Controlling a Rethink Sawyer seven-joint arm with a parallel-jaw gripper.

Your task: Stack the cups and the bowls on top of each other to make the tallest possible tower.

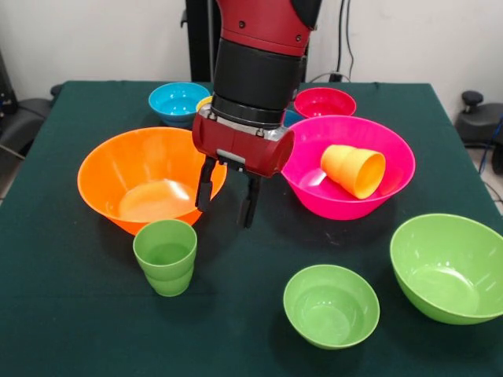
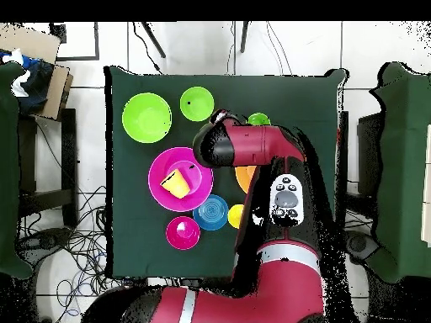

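My gripper [image 1: 226, 196] hangs open and empty between the large orange bowl [image 1: 145, 177] and the large hot pink bowl [image 1: 393, 169], its fingers [image 1: 206, 184] by the orange bowl's near right rim. A green cup [image 1: 165, 255] stands upright just in front and left of it, also seen as green cup [image 2: 258, 119]. An orange-yellow cup [image 1: 354, 169] lies on its side inside the pink bowl [image 2: 160, 168]. Behind the arm, a sliver of a yellow cup [image 1: 204, 102] shows. In the overhead view the arm hides the gripper.
Near the front right sit a small lime green bowl [image 1: 330, 305] and a large lime green bowl [image 1: 448, 267]. At the back are a light blue bowl [image 1: 178, 100], a red-pink bowl [image 1: 324, 102] and a darker blue bowl [image 2: 210, 212], mostly hidden by the arm in the front view.
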